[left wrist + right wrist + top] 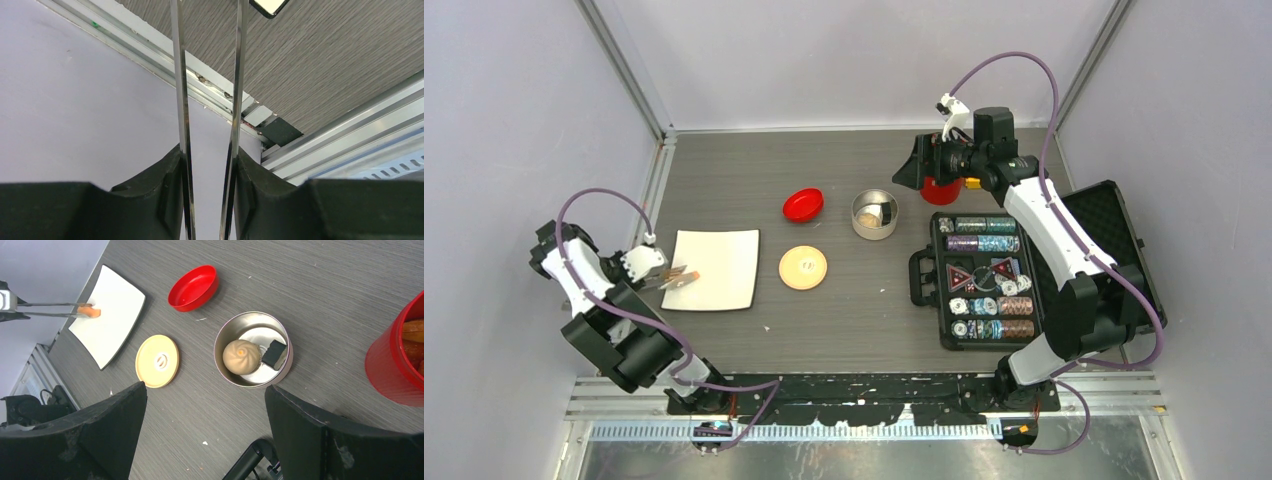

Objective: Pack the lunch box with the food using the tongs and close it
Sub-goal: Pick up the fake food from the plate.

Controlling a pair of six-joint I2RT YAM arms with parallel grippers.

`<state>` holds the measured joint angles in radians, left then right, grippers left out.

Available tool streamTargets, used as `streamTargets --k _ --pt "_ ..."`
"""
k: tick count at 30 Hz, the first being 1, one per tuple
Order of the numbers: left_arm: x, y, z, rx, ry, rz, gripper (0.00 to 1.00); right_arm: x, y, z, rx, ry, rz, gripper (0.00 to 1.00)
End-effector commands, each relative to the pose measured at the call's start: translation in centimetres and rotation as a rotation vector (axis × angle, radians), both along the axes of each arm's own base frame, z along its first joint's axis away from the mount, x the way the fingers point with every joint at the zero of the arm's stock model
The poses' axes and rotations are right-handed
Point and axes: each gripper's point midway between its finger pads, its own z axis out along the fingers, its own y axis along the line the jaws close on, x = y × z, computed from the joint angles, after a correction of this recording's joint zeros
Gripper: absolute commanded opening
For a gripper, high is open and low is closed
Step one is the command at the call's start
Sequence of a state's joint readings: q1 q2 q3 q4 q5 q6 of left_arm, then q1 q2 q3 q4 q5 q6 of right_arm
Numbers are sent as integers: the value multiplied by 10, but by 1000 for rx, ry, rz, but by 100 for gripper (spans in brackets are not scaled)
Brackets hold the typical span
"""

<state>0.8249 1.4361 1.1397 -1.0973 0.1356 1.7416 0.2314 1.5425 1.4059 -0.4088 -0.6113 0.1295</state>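
L claw (209,165) clamps tongs (181,100), orange bit (91,313) in tips; tongs point right twd tin (875,234). R claw (205,387) wide open.

Looks down on a steel tin (220,347) standing open on the grey table (325,280), with a tan bun (241,356) and a small dark-and-white piece (274,352) touching side by side inside. Left of it, flat on the table, a tan lid (157,361), with a red bowl (193,288) and a white plate (110,320) beyond, and tongs (50,309) reaching in from the left edge, pinching an orange lump (90,312) over the plate's edge. At the right edge, part of a red tub (392,370) holding orange-brown pieces (412,335); along the bottom, the black fingers of the right gripper (205,390) spread wide apart.
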Motion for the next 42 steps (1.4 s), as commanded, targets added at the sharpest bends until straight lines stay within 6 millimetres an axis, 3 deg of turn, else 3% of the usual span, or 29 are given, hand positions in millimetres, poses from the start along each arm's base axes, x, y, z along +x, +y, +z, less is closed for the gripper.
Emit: streamTargets --k 1,13,22,27,29,36,42 --pt "6 -11 16 -21 -42 -13 34 5 -2 26 8 -88 -5 92" --pt "30 -56 37 -128 -88 14 22 4 -3 28 3 -92 -4 92" --pt "35 -58 37 -110 -75 13 21 2 -6 27 -13 -104 -6 92" --pt "40 -71 45 -147 -89 32 10 1 -9 27 -14 -106 -12 92" --pt "43 -78 47 -156 -95 41 0 1 -9 28 -13 -108 -13 92" --pt "57 -121 62 -230 -104 51 0 2 -12 35 -12 -121 -27 92" --pt "110 -170 99 -315 -192 115 0 9 -22 44 -15 -141 -56 92"
